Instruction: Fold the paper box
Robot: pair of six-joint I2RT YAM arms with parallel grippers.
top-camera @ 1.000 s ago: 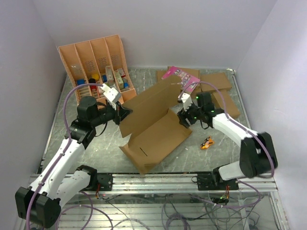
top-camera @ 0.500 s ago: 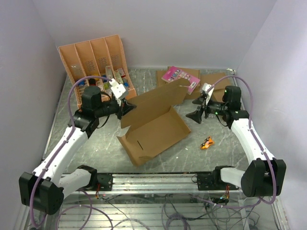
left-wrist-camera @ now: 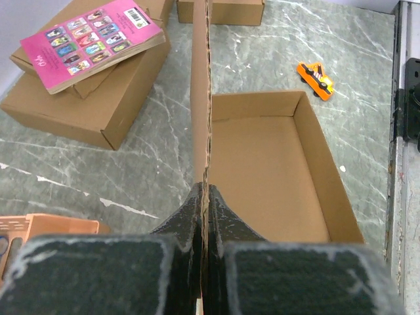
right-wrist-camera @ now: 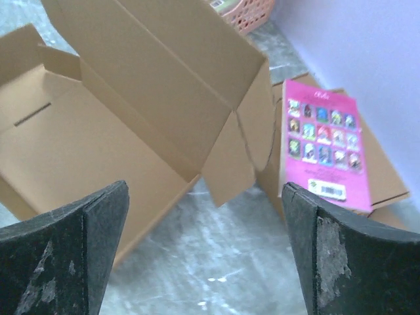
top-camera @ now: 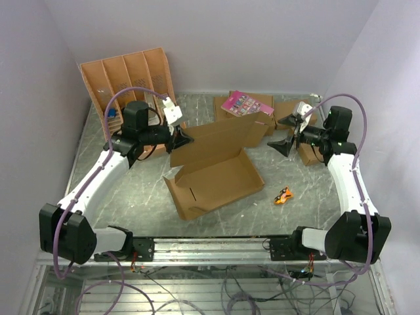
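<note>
Grey marble tabletop carries the paper box at centre, base open, lid panel raised. I see my left gripper clenched on the lid's edge; my right gripper stands spread wide, clear of the box, grasping nothing.

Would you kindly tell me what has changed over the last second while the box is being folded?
The right hand came off the right side of the box's base, opened wide and drew back to the right. The left hand, clamped on the lid's left edge throughout, moved away from the arm bases, and the box slid with it. The pink book, the small boxes and the orange toy stayed put.
</note>
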